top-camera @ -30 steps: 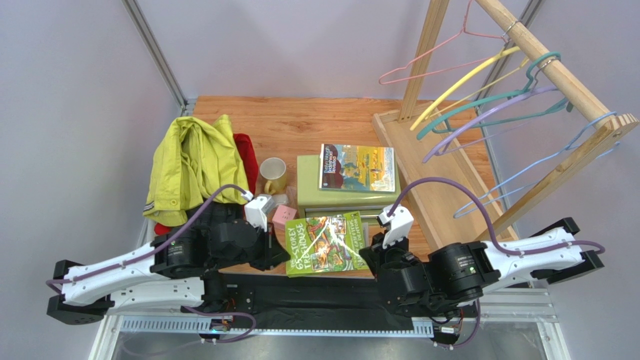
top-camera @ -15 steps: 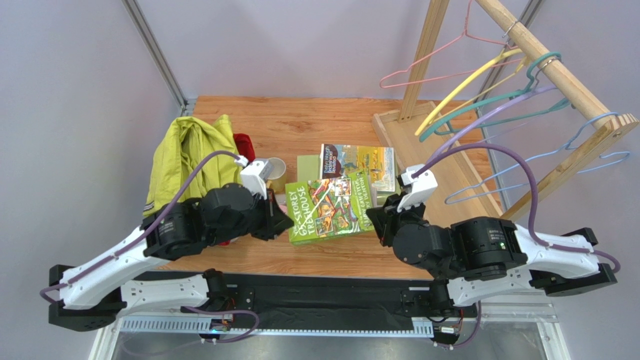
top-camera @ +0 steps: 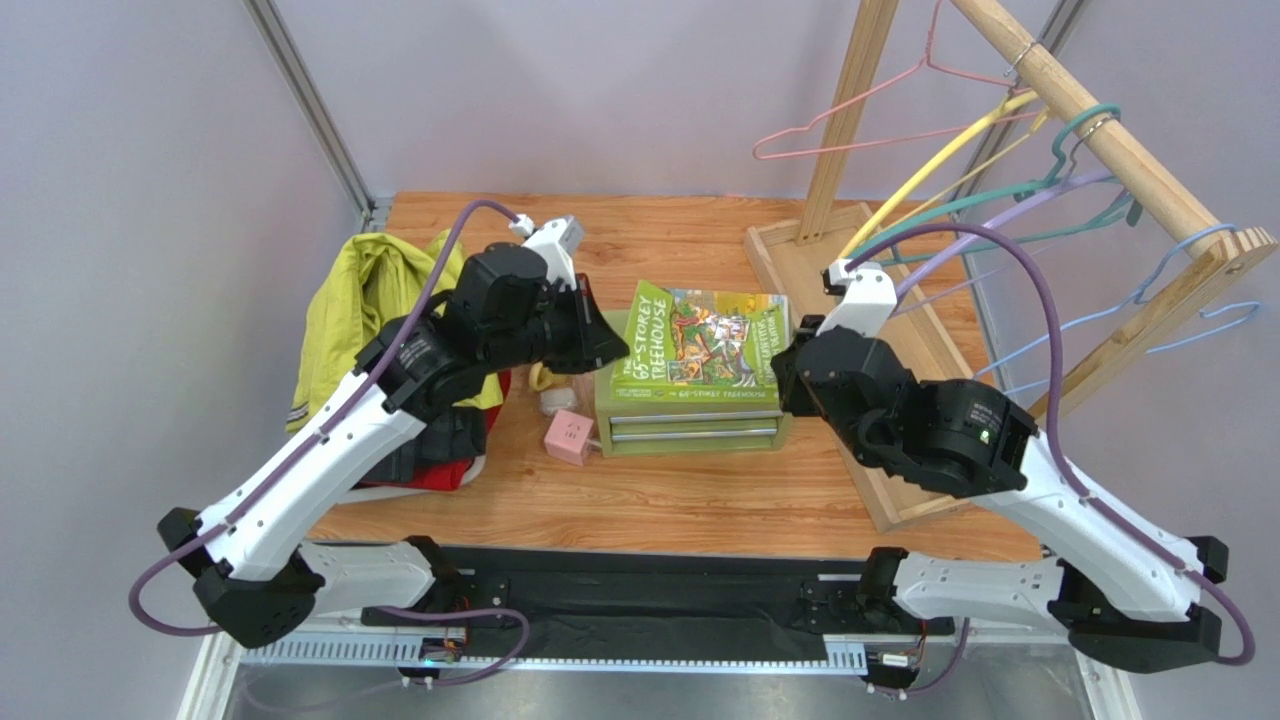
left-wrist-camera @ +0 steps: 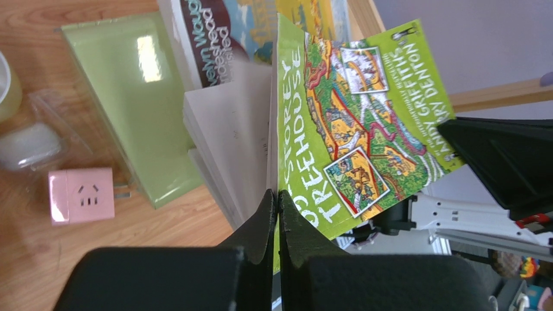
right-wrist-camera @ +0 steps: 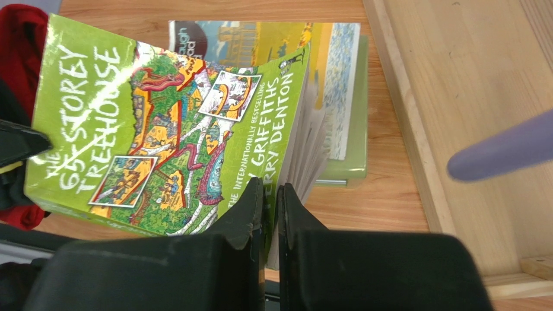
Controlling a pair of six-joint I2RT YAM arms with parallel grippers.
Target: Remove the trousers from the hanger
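The trousers lie in a heap at the table's left: yellow-green cloth on top, red and dark cloth below it. Red cloth also shows in the right wrist view. The hangers on the wooden rack are bare. My left gripper and my right gripper are each shut on one end of a green paperback book. They hold it tilted above a green box.
A green box with a second book on it sits mid-table under the held book. A pink plug cube and a mug stand left of the box. The wooden rack base fills the right side.
Both arms have lifted the green book from the table's near edge and carried it away from the bases, over the green box. The hangers swing slightly.
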